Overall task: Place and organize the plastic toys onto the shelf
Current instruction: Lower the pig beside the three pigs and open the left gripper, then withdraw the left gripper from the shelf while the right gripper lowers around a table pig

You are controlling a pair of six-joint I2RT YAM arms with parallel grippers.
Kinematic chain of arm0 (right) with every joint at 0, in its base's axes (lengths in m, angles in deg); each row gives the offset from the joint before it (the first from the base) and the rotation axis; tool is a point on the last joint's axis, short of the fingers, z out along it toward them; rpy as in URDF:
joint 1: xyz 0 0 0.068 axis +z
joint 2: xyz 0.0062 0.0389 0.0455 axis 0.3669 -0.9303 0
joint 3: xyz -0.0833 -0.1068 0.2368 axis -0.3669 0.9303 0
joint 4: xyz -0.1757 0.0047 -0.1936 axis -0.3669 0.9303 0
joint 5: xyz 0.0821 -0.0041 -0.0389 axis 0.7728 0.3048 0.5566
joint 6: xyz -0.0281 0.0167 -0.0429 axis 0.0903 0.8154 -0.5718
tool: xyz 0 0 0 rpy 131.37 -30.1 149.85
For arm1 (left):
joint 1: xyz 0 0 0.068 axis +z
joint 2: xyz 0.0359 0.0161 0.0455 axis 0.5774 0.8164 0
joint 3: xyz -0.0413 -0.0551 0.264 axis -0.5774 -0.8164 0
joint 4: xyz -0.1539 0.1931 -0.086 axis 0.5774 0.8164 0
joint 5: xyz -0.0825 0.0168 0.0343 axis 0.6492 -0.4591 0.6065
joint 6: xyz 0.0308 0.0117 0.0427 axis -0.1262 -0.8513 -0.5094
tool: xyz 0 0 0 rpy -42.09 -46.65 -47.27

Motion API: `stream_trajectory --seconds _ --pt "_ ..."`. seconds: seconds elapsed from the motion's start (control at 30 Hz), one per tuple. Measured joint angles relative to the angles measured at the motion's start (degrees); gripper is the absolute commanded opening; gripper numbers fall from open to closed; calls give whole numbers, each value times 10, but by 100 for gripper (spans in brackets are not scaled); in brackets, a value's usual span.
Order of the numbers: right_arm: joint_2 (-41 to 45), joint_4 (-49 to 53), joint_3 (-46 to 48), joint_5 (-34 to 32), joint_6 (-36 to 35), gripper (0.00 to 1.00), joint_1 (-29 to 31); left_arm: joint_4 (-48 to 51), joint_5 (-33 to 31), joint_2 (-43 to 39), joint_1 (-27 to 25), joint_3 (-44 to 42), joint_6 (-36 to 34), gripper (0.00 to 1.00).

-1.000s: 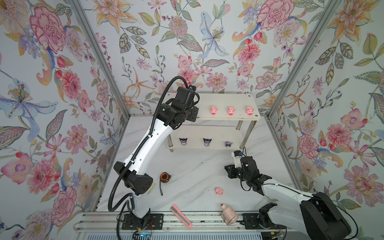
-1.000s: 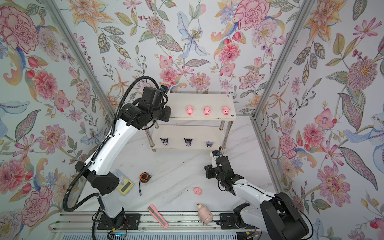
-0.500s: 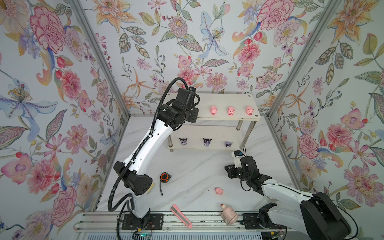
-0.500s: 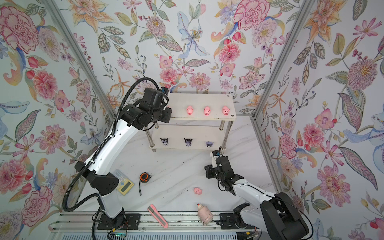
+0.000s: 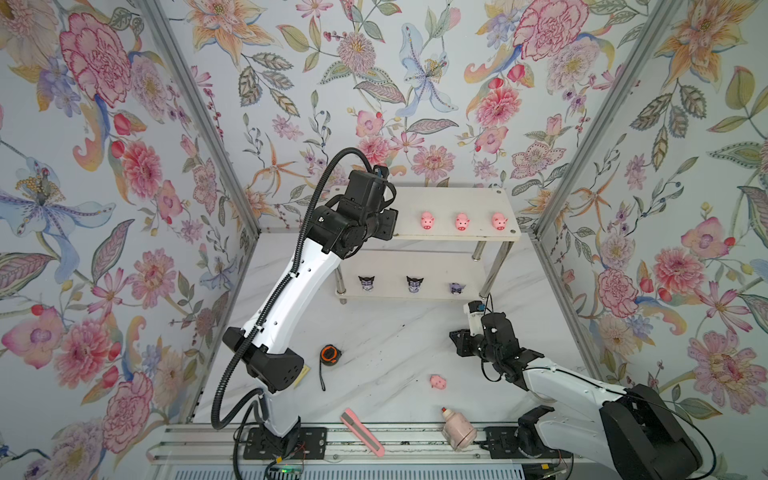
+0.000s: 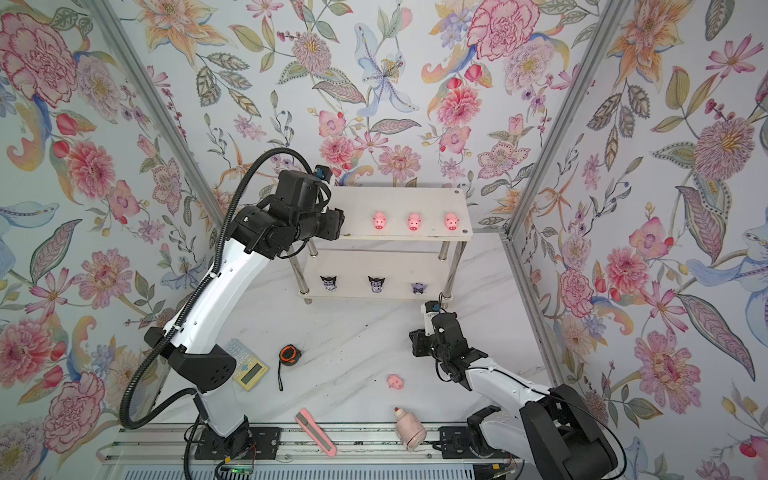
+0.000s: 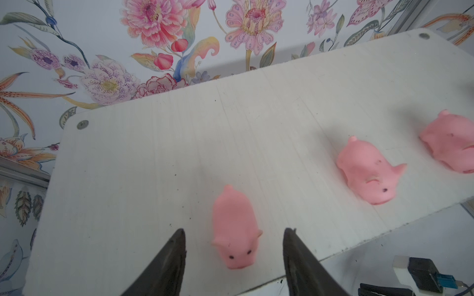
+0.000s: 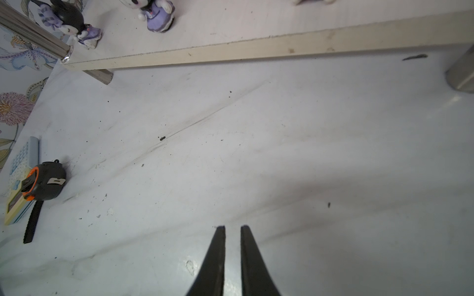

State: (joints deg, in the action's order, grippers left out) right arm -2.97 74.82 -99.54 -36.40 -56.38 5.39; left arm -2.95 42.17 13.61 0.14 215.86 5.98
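The white shelf (image 5: pixel 457 199) stands at the back. In the left wrist view my left gripper (image 7: pixel 234 230) is open over the left end of its top board (image 7: pixel 154 153). A pink pig (image 7: pixel 233 212) stands on the board between the fingers, touching neither. Two more pigs (image 7: pixel 366 171) (image 7: pixel 454 143) stand to its side. Both top views show three pigs (image 5: pixel 461 221) in a row on top, three purple figures (image 5: pixel 414 284) on the lower board, and one pig (image 5: pixel 437 381) lying on the table. My right gripper (image 8: pixel 233 226) is shut and empty, low over the table (image 8: pixel 307 153).
A tape measure (image 5: pixel 330 353) and a calculator (image 6: pixel 247 365) lie beside the left arm's base. A pink box cutter (image 5: pixel 361 432) and a pale pink bottle (image 5: pixel 457 428) lie at the front rail. Chrome legs (image 5: pixel 496 266) hold up the shelf boards.
My left gripper's jaws have spread and let go of the pig, which now stands on the top board. The right arm has not moved.
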Motion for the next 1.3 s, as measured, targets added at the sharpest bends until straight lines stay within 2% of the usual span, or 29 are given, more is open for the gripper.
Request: stream_trajectory --seconds 0.1,0.27,0.37,0.47,0.53,0.63,0.87,1.13,1.2,1.3 --pt "2 4 0 0 0 16 0 -28 -1 -63 0 -52 0 57" --pt "11 10 0 -9 0 17 0 -93 -2 -225 0 -220 1 54" --pt "11 20 -1 -17 0 26 2 -123 -1 -292 0 -303 2 57" --pt "14 52 -14 -37 -3 45 23 -153 3 -330 0 -378 6 59" --pt "27 85 -32 -62 -11 57 57 -169 8 -340 0 -422 7 59" --pt "54 130 -59 -100 -18 63 113 -196 28 -344 0 -472 7 58" --pt "68 224 -73 -132 -14 64 184 -270 89 -350 0 -593 12 58" --pt "19 295 -84 -120 -5 68 279 -333 130 -382 0 -706 11 59" --pt "5 301 -84 -116 0 67 291 -345 137 -390 0 -725 11 59" --pt "-23 311 -87 -110 8 60 308 -358 142 -398 0 -747 11 59"
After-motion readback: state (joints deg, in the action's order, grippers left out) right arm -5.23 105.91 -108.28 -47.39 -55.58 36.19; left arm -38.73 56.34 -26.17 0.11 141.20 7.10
